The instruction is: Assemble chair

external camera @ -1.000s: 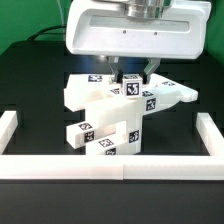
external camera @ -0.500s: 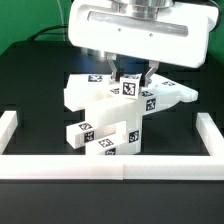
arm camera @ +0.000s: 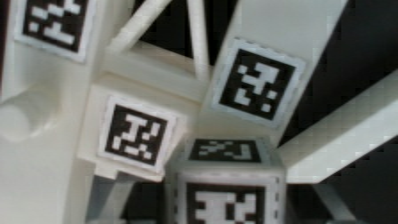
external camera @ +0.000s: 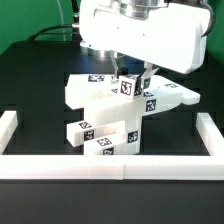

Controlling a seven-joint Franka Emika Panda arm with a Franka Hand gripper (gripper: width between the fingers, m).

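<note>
At the middle of the black table (external camera: 30,95) stands the part-built white chair (external camera: 100,100). A low border wall (external camera: 110,166) rings it from 3 through 6 to 9 o'clock. The bulky white arm (external camera: 150,35) blocks its 12 o'clock side. The claw (external camera: 132,76) straddles the topmost tagged block (external camera: 127,88); whether it pinches, I cannot tell.

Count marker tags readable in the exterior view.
About a dozen: on rear slab, small block at gripper, upright, lower bar, lowest block. Others may be hidden.
</note>
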